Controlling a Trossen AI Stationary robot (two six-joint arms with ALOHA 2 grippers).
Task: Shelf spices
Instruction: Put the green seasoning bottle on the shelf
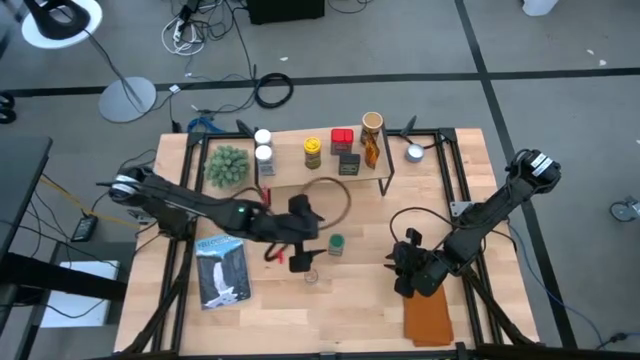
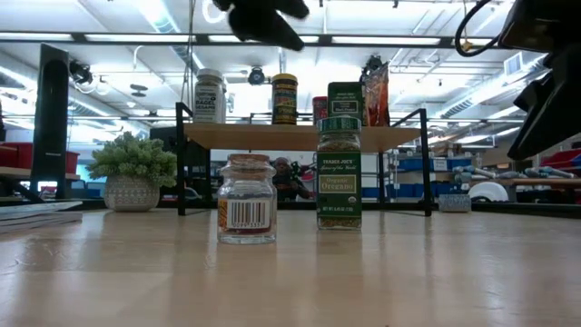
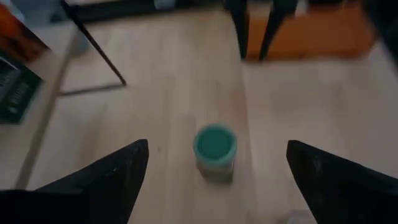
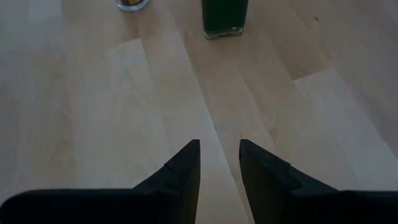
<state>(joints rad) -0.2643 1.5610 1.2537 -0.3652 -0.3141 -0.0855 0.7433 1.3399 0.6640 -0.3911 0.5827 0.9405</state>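
The wooden table [image 1: 350,300] carries the shelf [image 1: 325,172], a low riser with a light plank top and black wire legs, standing toward the far edge. On the shelf sit two white-lidded jars [image 1: 263,146], a yellow-lidded jar [image 1: 313,152], a red tin [image 1: 342,139], a black box [image 1: 349,164], a tan cylinder [image 1: 372,123] and an amber packet [image 1: 372,150] just beside it. A fuzzy green plant [image 1: 227,166] stands at the shelf's left end, and a booklet [image 1: 221,271] lies near the table's front left. The left arm reaches in from the left, its left gripper [image 3: 211,180] hanging above the table with jaws spread wide, well above and short of the green-lidded jar [image 3: 214,151], which stands upright on the bare tabletop in front of the shelf. The right arm waits at the front right, its right gripper [image 4: 219,163] low over the wood with jaws nearly closed and empty. A small clear jar [image 2: 247,211] stands on the table just beside the green-lidded one, apart from it.
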